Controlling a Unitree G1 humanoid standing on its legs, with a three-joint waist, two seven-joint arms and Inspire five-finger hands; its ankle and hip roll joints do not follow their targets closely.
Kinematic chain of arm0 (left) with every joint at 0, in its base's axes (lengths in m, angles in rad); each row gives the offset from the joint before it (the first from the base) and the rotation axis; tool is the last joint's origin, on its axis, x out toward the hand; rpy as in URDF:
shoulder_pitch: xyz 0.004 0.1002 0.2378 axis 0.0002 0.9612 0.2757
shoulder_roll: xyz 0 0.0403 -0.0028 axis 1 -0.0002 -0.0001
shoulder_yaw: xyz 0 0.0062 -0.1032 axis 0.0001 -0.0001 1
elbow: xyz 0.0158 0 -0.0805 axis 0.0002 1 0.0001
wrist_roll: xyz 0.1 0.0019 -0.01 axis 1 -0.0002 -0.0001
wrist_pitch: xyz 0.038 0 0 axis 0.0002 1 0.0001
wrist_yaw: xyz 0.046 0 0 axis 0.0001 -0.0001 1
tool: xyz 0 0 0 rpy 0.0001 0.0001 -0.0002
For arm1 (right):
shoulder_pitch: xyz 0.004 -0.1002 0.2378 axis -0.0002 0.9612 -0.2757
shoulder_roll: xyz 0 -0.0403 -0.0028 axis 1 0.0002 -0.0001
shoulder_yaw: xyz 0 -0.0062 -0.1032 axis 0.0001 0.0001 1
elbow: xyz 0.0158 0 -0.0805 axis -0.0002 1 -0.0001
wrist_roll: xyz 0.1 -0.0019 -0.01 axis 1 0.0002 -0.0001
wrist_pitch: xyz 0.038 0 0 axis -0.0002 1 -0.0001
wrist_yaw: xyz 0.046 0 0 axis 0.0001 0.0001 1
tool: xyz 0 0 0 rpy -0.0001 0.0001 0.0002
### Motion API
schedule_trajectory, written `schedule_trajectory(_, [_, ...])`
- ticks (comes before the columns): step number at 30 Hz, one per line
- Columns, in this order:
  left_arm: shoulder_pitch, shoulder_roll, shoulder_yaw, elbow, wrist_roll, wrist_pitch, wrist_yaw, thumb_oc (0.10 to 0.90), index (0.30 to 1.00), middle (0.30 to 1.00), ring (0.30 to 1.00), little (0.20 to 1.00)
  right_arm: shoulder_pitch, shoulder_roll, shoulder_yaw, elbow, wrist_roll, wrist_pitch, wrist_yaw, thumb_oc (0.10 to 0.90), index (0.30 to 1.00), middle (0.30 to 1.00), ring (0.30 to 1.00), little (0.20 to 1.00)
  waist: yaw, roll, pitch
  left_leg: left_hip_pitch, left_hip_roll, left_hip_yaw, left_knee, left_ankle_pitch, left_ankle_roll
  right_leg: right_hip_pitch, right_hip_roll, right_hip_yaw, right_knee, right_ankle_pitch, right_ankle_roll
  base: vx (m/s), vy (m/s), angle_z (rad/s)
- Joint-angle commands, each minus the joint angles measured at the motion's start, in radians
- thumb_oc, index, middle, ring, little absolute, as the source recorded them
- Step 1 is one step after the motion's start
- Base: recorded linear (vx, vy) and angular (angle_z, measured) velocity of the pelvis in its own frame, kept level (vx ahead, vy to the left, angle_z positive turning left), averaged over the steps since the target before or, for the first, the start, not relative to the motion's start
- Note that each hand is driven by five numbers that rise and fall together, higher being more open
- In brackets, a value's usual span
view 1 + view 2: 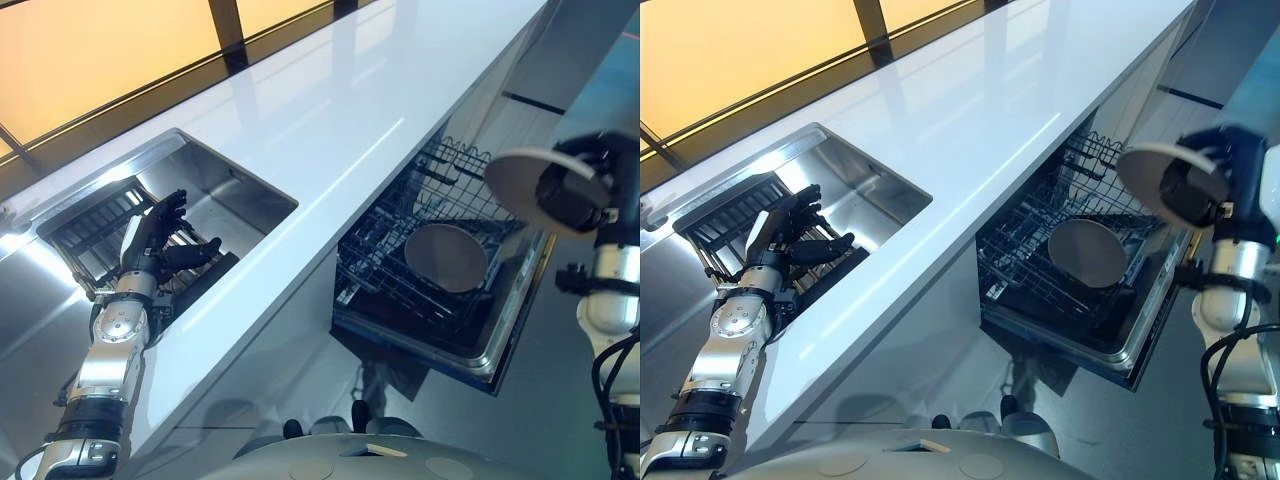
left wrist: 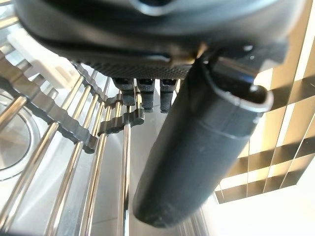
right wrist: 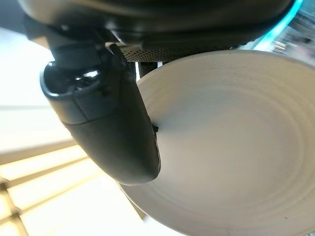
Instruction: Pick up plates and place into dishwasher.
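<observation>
Right wrist view: right hand (image 3: 106, 105) pinches a pale plate (image 3: 231, 142), thumb pressed on its face, fingers behind the rim. In the left eye view the same plate (image 1: 525, 185) is held up in the air at about 3 o'clock, above and just to the right of the open dishwasher rack (image 1: 420, 265), not yet over a slot.

One plate (image 1: 447, 257) already sits in the lower rack, leaning on the tines near the rack's middle. Judgement: one placed, one in transit.

Left hand (image 1: 155, 240) is at 9 o'clock in the sink (image 1: 225, 185), over the dark wire dish rack (image 1: 85, 225). Fingers spread and fairly straight, holding nothing; the left wrist view shows the thumb (image 2: 197, 147) hanging free above chrome rods (image 2: 88, 172). No plate visible in that rack from these angles, so I cannot tell whether more remain.

Left to do: lower the held plate toward 8 o'clock into the rack tines beside the first, release. Risk: rim catching on wire.
</observation>
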State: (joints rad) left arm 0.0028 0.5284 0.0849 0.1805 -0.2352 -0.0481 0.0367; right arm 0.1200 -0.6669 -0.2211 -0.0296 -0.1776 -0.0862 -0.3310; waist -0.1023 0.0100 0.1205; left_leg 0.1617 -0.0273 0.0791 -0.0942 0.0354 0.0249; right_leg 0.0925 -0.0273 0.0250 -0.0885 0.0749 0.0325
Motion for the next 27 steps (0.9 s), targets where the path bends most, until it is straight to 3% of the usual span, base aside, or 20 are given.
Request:
schedule_trajectory(1, [-0.032, 0.015, -0.015, 0.012, -0.004, -0.109, -0.016, 0.800, 0.900, 0.900, 0.900, 0.900, -0.102, -0.015, 0.009, -0.030, 0.005, -0.068, 0.004, 0.100, 0.300, 0.300, 0.300, 0.200, -0.010, -0.021, -0.073, -0.032, -0.032, 0.019, 0.007, -0.056, -0.006, -0.019, 0.018, -0.005, 0.044, -0.028, 0.083, 0.00, 0.000, 0.00])
schedule_trajectory(13, [0.022, -0.006, 0.007, 0.009, -0.002, -0.107, 0.035, 0.800, 0.900, 0.900, 0.900, 0.900, -0.112, 0.070, 0.168, 0.092, 0.002, 0.052, 0.057, 0.100, 0.300, 0.300, 0.300, 0.200, 0.039, -0.023, -0.055, -0.034, -0.033, 0.000, 0.007, -0.047, -0.008, -0.008, 0.016, -0.054, 0.050, -0.043, 0.074, 0.00, 0.000, 0.00])
schedule_trajectory(18, [0.035, 0.002, 0.013, 0.009, -0.007, -0.102, 0.028, 0.800, 0.900, 0.900, 0.900, 0.900, -0.147, 0.079, 0.209, 0.180, -0.036, 0.098, 0.001, 0.100, 0.300, 0.300, 0.300, 0.200, 0.067, -0.022, -0.053, -0.032, -0.035, -0.019, 0.007, -0.044, -0.010, 0.001, 0.013, -0.073, 0.050, -0.047, 0.072, 0.01, -0.008, 0.05])
schedule_trajectory(23, [0.041, 0.002, 0.009, 0.011, -0.014, -0.101, 0.022, 0.800, 0.900, 0.900, 0.900, 0.900, -0.189, 0.085, 0.253, 0.305, -0.063, 0.192, -0.072, 0.100, 0.300, 0.300, 0.300, 0.200, 0.099, -0.016, -0.051, -0.033, -0.035, -0.038, 0.007, -0.039, -0.013, 0.004, 0.006, -0.097, 0.058, -0.054, 0.071, 0.03, 0.004, 0.09])
schedule_trajectory(27, [0.049, 0.005, 0.009, 0.009, -0.019, -0.100, 0.016, 0.800, 0.900, 0.900, 0.900, 0.900, -0.196, 0.089, 0.264, 0.364, -0.062, 0.212, -0.097, 0.100, 0.300, 0.300, 0.300, 0.200, 0.111, -0.014, -0.050, -0.033, -0.037, -0.046, 0.007, -0.038, -0.012, 0.007, 0.003, -0.111, 0.060, -0.056, 0.069, 0.03, 0.003, 0.13])
